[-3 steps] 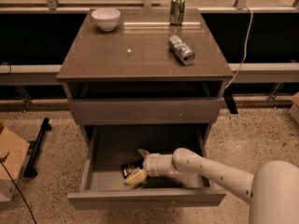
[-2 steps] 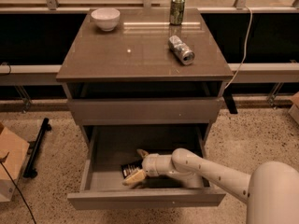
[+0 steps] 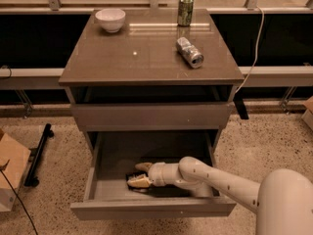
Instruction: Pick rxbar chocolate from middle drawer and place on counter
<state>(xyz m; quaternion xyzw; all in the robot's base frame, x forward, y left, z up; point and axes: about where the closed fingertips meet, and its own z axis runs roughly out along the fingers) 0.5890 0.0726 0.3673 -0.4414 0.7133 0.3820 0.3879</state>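
Observation:
The middle drawer is pulled open at the bottom of the cabinet. The rxbar chocolate, a flat black wrapper, lies on the drawer floor near the front, partly hidden by my arm. My gripper is down inside the drawer, pointing left, with its two tan fingers closing on the bar from either side. The bar still rests on the drawer floor. The counter is the glossy grey-brown top above.
On the counter stand a white bowl at back left and a green can at back right; a silver can lies on its side. A closed drawer front sits above. A cardboard box is on the floor at left.
The gripper's fingers have drawn closer together around the bar and shifted slightly left. The bar and drawer have not moved.

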